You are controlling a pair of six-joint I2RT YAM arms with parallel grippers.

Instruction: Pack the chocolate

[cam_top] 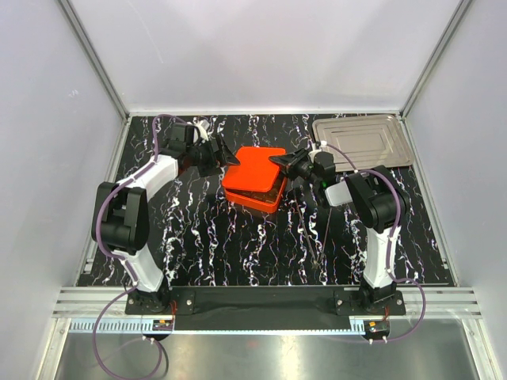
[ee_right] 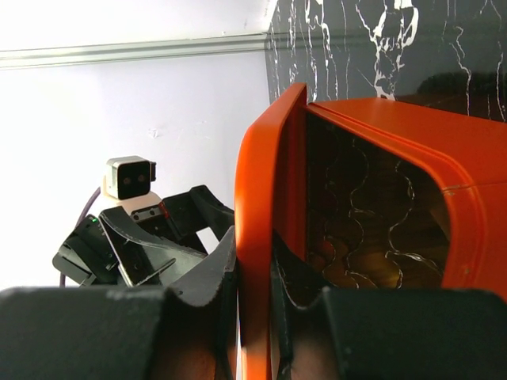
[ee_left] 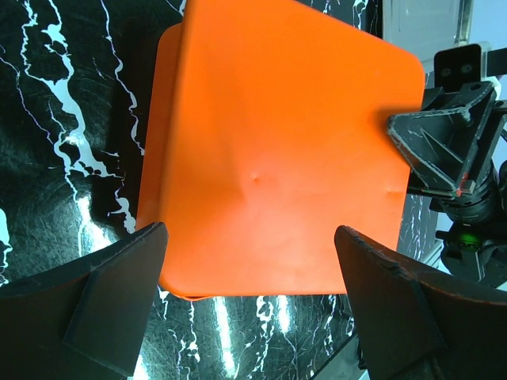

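Observation:
An orange square box (cam_top: 255, 199) sits mid-table with its orange lid (cam_top: 255, 166) tilted over it. My right gripper (cam_top: 290, 164) is shut on the lid's right edge. In the right wrist view the lid's rim (ee_right: 261, 198) is pinched between both fingers, and a gap shows the box's dim inside with a wavy clear divider (ee_right: 364, 222). The chocolate is hidden under the lid; the dark interior shows no piece clearly. My left gripper (cam_top: 217, 157) is open at the lid's left side. In its wrist view the fingers (ee_left: 111, 293) straddle the near edge of the lid (ee_left: 277, 150) without touching it.
A silver metal tray (cam_top: 364, 141) lies at the back right corner. The black marbled table (cam_top: 238, 245) is walled by white panels on three sides. The right gripper (ee_left: 444, 142) shows across the lid in the left wrist view.

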